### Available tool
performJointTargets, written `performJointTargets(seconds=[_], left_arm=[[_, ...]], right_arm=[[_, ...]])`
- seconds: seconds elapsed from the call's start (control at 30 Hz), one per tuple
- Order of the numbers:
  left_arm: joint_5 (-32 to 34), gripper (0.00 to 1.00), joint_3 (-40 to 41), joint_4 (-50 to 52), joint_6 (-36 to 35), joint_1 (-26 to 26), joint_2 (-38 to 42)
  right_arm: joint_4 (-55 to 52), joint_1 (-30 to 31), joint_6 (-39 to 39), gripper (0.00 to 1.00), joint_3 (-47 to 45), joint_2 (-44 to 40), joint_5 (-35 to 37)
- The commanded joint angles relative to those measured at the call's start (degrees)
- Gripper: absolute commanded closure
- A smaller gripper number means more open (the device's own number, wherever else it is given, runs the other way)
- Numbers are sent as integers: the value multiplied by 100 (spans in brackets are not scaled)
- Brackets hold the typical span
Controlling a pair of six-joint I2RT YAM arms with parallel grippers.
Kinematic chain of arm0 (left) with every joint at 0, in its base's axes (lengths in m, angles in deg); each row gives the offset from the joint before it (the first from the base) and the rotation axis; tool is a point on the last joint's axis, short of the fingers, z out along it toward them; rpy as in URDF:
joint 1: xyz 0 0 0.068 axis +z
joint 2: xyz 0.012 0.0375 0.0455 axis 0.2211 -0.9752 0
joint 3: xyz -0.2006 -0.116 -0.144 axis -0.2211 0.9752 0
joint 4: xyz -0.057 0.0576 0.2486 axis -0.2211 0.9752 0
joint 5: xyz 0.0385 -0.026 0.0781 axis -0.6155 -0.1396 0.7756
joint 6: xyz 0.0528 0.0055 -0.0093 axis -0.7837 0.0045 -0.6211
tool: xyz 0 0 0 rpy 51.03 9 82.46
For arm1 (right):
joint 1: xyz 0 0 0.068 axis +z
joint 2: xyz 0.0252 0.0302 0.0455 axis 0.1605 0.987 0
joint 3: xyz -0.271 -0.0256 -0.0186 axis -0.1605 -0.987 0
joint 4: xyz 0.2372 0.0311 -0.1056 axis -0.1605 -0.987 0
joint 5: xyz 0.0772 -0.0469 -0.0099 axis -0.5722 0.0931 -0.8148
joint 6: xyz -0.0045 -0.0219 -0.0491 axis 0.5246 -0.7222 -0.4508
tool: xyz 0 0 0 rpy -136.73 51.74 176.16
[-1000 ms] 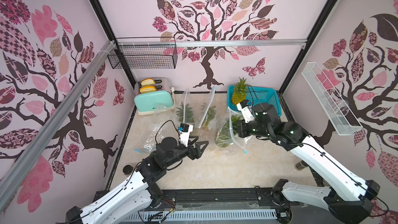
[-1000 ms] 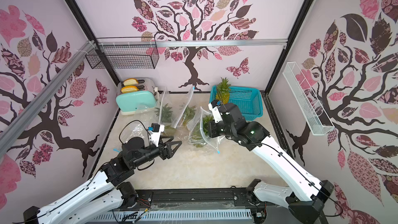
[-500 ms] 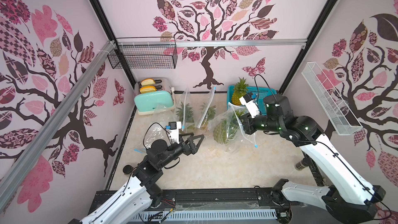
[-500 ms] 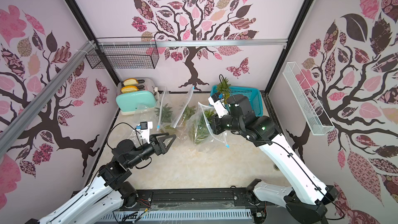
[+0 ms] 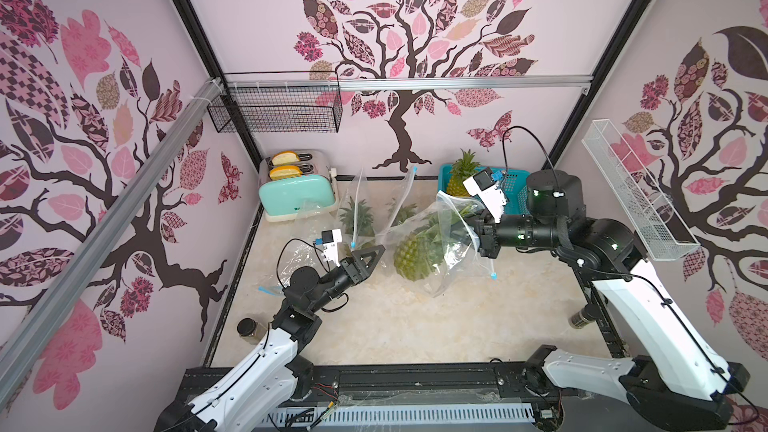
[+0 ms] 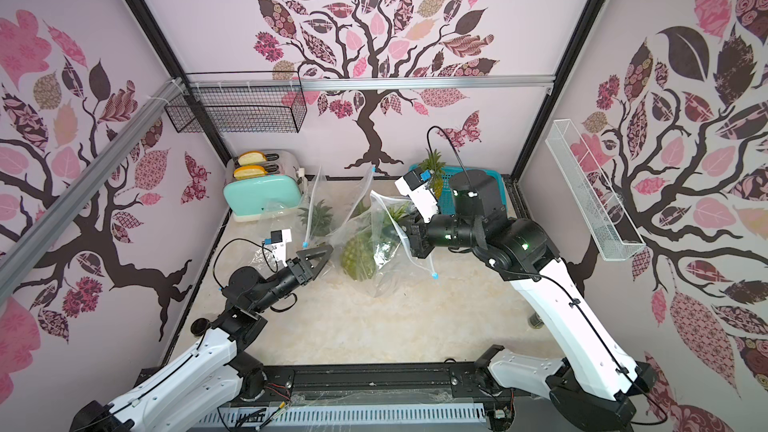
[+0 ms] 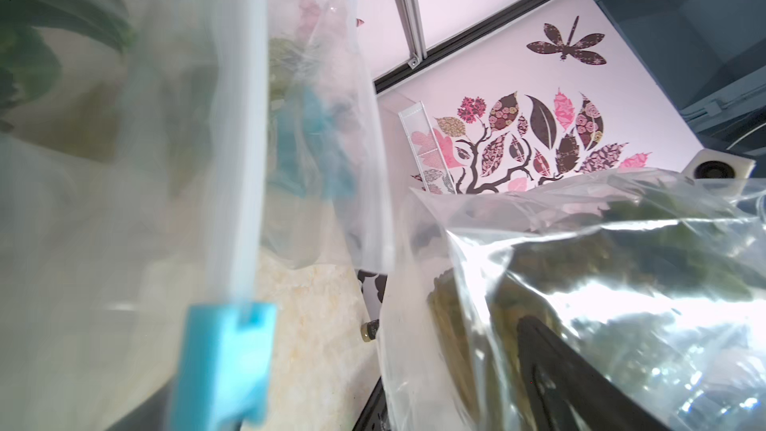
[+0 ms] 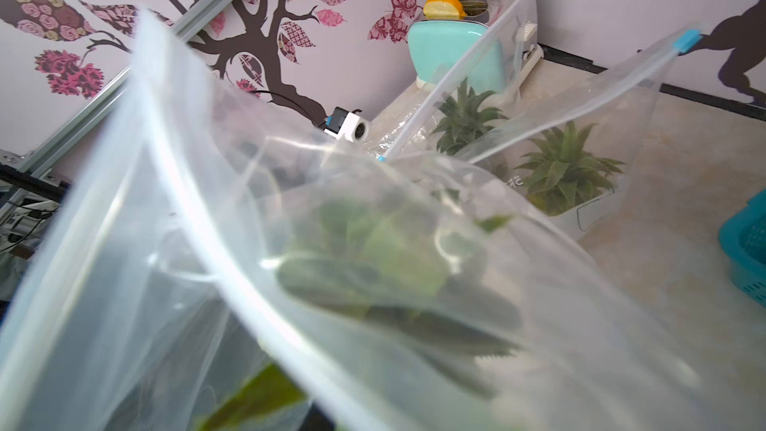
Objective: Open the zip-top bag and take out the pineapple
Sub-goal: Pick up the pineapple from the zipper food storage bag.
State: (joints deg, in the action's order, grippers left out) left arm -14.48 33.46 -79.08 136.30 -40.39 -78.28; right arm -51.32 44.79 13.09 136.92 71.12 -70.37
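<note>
At the centre left of a top view, the left gripper (image 5: 373, 258) held its jaws wide open and empty, just beside the zip-top bag (image 5: 448, 274). The pineapple (image 5: 415, 261) lay inside it, not yet taken out. The right gripper (image 5: 477, 238) had its jaws closed on the pineapple's leaves. Whether the zipper was fully open, the crumpled plastic hid.

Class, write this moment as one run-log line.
left gripper: open, empty | right gripper: shut on pineapple's leaves | yellow-green pineapple: inside bag
</note>
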Motion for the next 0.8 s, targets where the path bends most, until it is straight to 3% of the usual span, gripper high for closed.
performJointTargets(seconds=[0.0, 0.17, 0.23, 0.33, 0.4, 0.47, 0.6, 0.77], left_arm=[[-155, 2, -12, -638, 199, 24, 62], [-155, 4, -47, -758, 250, 21, 83], [-173, 14, -54, -804, 261, 19, 69], [-196, 62, -67, -801, 240, 26, 76], [-165, 100, -99, -563, 107, 20, 143], [92, 100, -239, 354, -236, 19, 333], [1345, 100, -435, 3163, -1400, 23, 991], [2175, 100, -58, 4391, -1613, 22, 1703]], right_arm=[[494, -13, 33, 100, 152, -106, -516], [794, -18, 182, 100, -127, -161, -670], [892, -8, 231, 100, -208, -172, -704], [1025, -6, 285, 100, -330, -159, -686], [1097, -4, 301, 100, -386, -144, -626], [1124, -5, 290, 100, -332, -146, -505], [998, -14, 199, 100, 12, -179, -181], [683, -13, 22, 100, 476, -118, 256]])
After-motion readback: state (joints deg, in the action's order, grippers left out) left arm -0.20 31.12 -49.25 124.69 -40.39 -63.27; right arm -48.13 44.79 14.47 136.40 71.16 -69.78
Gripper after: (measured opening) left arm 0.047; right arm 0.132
